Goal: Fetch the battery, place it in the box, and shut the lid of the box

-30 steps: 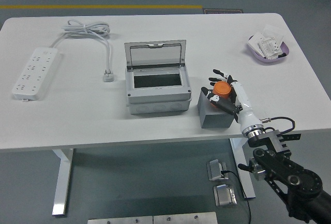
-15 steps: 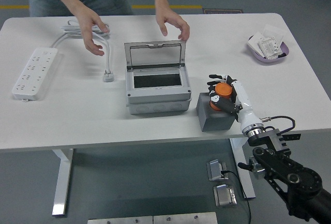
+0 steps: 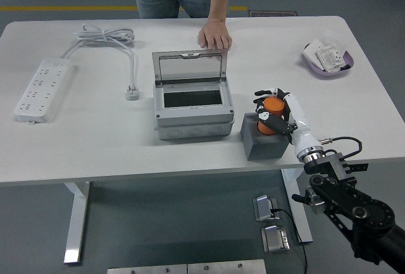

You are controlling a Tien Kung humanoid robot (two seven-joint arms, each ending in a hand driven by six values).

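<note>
The right hand (image 3: 273, 113) fingers wrap the orange battery (image 3: 271, 114); a loose hold could drop it short of the box (image 3: 192, 99) at nine o'clock.

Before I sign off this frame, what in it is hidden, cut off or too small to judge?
- Battery, head view: the right hand wraps it, hiding its lower part and whether it has left the grey block.
- Box interior: only a dark opening shows.
- Person: cut off above the waist by the top edge.
- Purple tray packets: print too small.
</note>
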